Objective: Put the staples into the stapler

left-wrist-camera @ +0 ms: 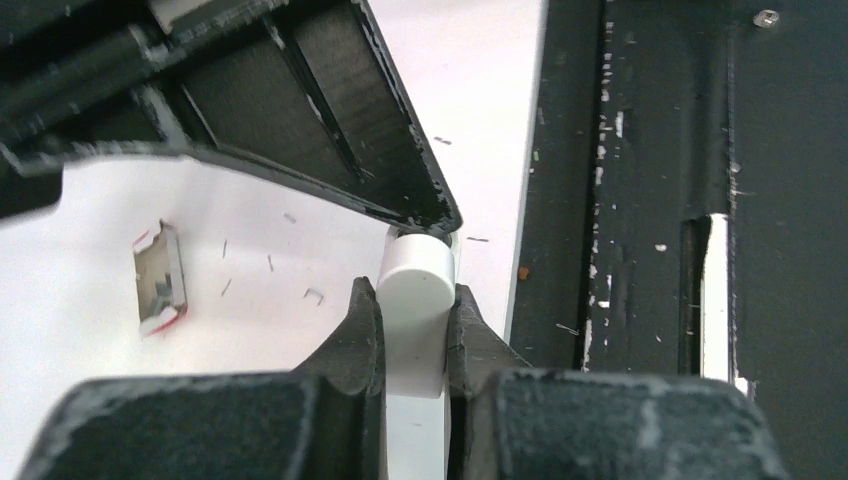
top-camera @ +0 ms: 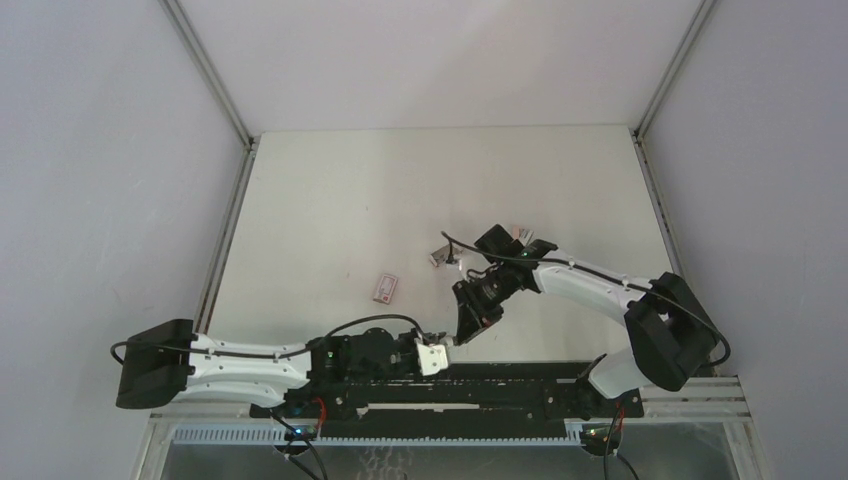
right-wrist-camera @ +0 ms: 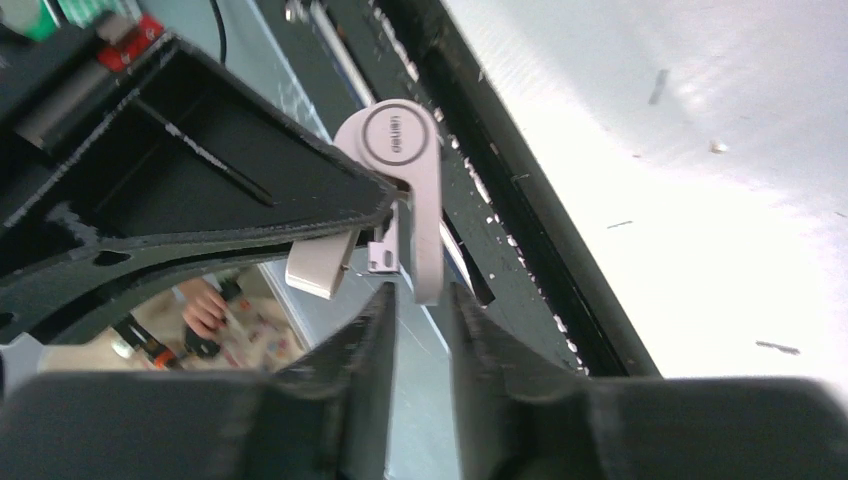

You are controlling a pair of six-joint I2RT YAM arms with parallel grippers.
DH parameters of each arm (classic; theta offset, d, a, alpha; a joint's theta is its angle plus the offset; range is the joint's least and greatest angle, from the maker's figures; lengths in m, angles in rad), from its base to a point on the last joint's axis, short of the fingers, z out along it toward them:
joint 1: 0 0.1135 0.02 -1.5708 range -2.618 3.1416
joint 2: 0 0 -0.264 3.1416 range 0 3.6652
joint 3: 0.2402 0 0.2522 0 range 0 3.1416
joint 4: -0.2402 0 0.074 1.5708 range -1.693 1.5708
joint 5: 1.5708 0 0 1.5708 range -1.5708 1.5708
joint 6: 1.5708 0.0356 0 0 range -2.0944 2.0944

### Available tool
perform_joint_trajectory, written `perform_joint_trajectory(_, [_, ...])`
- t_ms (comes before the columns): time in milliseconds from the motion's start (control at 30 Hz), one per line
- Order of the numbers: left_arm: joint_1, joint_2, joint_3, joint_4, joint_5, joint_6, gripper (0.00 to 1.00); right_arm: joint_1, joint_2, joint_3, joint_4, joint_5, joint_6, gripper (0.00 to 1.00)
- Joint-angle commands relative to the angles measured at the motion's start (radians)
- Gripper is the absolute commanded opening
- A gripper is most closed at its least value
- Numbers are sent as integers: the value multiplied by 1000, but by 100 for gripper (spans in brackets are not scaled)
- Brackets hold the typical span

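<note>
**A:** What is everything sitting on?

**B:** A pale worktop (top-camera: 400, 190). A black rail (top-camera: 520, 385) runs along its near edge, just on the near side of both sets of fingers.

**A:** And the arms?

**B:** The left arm (top-camera: 250, 362) lies low along that rail. The right arm (top-camera: 590, 280) reaches in from the right. Their fingers meet almost tip to tip at the near edge.

**A:** What are the left fingers doing?

**B:** The left fingers (top-camera: 422, 350) are pinching the white stapler (left-wrist-camera: 413, 300) from both sides. Its rounded end sticks out just past their tips.

**A:** And the right ones?

**B:** The right fingers (top-camera: 465, 330) are slightly spread. One white end of the stapler pokes into the gap at their tips, but I can't tell whether either finger touches it. Beyond those tips is its round hinge. A second white part angles off to one side, with a small metal piece between the two.

**A:** Where are the staples?

**B:** The staple box (left-wrist-camera: 160, 278) is on the worktop, beyond the left fingers' tips and off to their left, well apart from the stapler. A silvery block shows inside it. A red-and-white box (top-camera: 387, 287) lies on the far side of the left fingers.

**A:** Anything smaller?

**B:** Some loose staples (left-wrist-camera: 313, 294) are scattered between the staple box and the left fingertips.
</note>
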Motion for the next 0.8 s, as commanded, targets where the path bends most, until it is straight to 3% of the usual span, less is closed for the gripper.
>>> perform_joint_trajectory(0, [1,-17,43,57,-156,-133,0,-84,-78,32,46,28,13,35])
perform_joint_trajectory(100, [16,-44,17,114,-203,-242,0,-133,-149,9,95,56,73,42])
perform_joint_trajectory(300, [46,-28,11,201,-246,-424,0,-114,-261,-59,255,155,255,40])
perform_joint_trajectory(767, [47,-14,28,227,-251,-450,0,-81,-257,-133,338,173,352,29])
